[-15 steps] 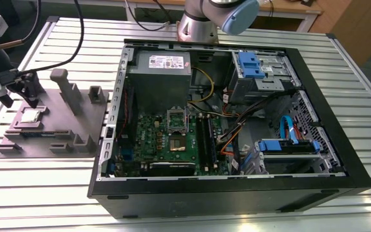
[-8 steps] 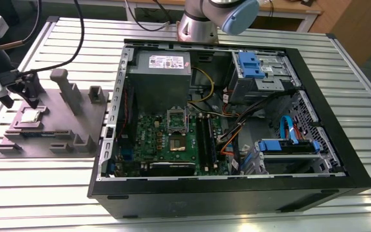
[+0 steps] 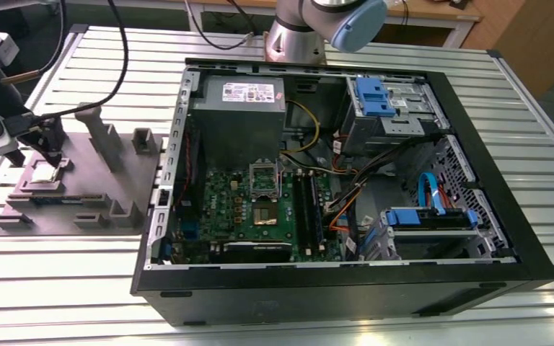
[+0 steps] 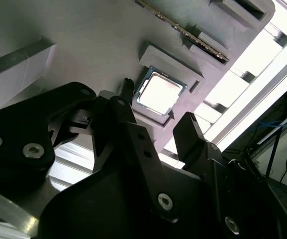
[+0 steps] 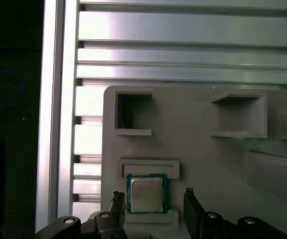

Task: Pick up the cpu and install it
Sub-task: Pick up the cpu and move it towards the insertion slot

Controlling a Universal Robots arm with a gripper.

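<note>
Pincer [image 5: 152, 193] spread, flanking cpu [image 5: 146, 193] | cpu flat, square, lid up

Open computer case [image 3: 354, 292] beside grey fixture plate [image 3: 89, 186].

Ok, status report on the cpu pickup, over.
Gripper open, flanking small silvery square cpu. Cpu in grey fixture plate recess, not gripped. No obstruction seen.

Exterior view overlooks the scene from above; both wrist views closely share the cpu [image 5: 145, 193] [image 4: 159, 93]
</note>
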